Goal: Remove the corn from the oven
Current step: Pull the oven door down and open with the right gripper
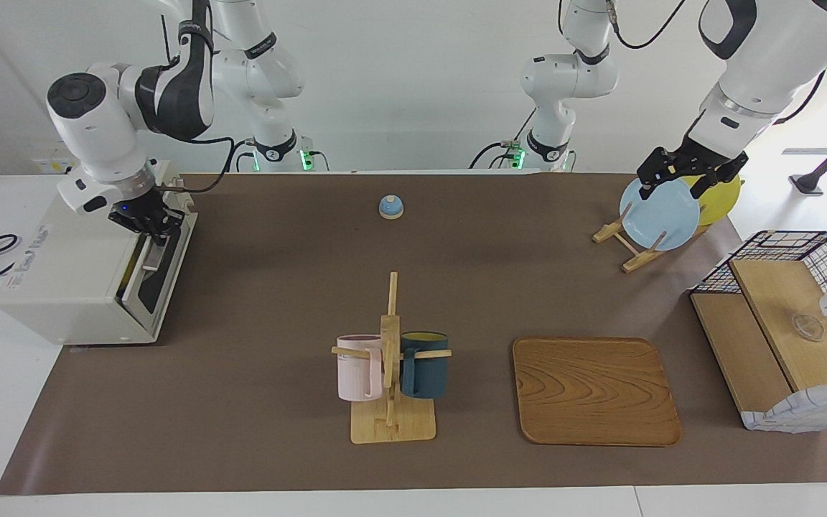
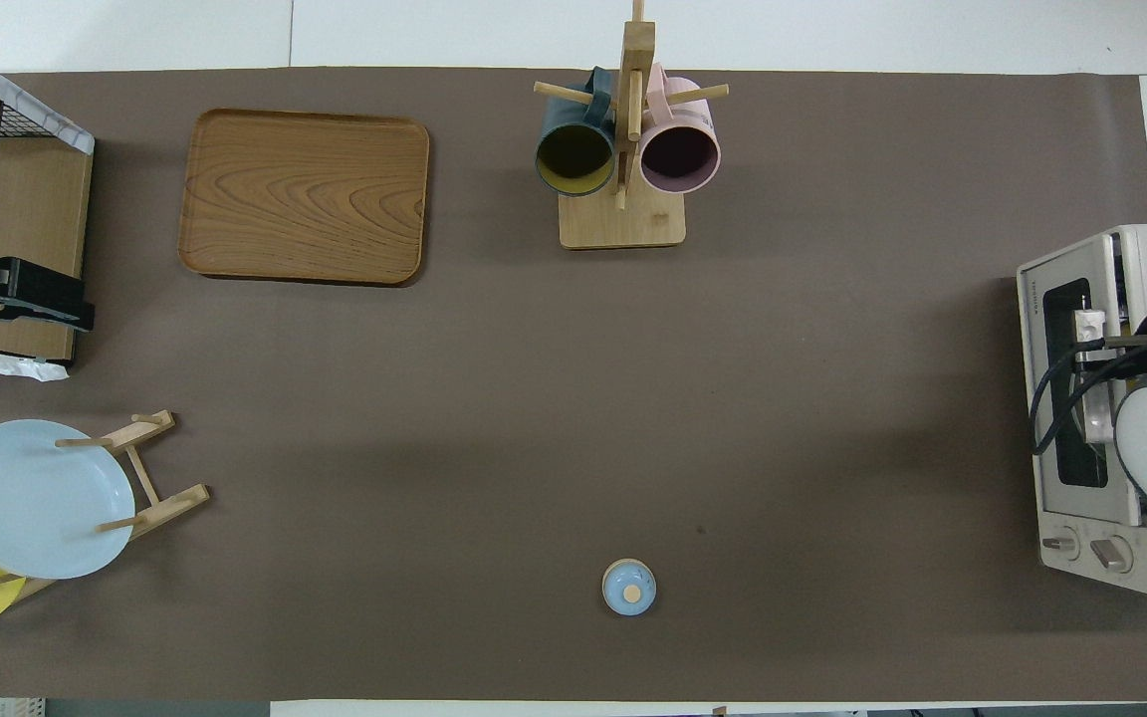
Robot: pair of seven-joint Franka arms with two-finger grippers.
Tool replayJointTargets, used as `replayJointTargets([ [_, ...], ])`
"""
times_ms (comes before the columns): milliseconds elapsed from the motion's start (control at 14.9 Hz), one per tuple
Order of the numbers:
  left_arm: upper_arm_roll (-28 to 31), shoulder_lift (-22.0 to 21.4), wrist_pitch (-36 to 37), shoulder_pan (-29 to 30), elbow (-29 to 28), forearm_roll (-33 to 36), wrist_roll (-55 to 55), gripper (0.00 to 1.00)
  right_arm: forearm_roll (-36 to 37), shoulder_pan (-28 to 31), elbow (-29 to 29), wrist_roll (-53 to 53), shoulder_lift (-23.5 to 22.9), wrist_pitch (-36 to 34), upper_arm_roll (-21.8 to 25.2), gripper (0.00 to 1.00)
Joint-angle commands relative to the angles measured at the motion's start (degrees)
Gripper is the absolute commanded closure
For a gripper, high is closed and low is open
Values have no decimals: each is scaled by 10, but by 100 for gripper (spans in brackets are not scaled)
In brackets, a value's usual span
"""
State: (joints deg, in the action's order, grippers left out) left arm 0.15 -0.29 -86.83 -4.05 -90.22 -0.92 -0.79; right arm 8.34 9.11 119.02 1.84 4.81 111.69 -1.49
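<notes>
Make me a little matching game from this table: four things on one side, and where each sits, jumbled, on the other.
Things:
1. pink mug
2. light blue plate
3. oven
4. wooden tray

Places:
A. at the right arm's end of the table
B. hanging on the mug tree
C. flat on the brown mat
D. upright in the wooden rack

Pairs: 1-B, 2-D, 3-A, 4-C

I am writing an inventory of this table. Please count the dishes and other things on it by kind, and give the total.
Mugs: 2, pink and dark blue
Plates: 2, light blue and yellow
Racks: 2, mug rack and plate rack
Wooden tray: 1
Oven: 1
Small blue bell: 1
Wire basket: 1
Total: 10
</notes>
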Motion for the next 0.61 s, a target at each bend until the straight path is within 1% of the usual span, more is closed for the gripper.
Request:
replayJointTargets([
  [0,-1,-5,10,3,0,7,2,0,-7,-1,34,-25,-40,69,-1,100],
  [134,-1,-5,10,3,0,7,2,0,-12,-17,39,-28,-57,91,-1,100],
  [269,-1,-5,10,3,0,7,2,0,-12,-21,39,-39,-73,106,-2,100],
  [403,-1,-5,10,3,0,7,2,0,-12,-21,61,-41,-79,152,-4,100],
  [538,-1,-6,11,3,0,7,2,0,-13,-39,84,-43,-84,191,-4,100],
])
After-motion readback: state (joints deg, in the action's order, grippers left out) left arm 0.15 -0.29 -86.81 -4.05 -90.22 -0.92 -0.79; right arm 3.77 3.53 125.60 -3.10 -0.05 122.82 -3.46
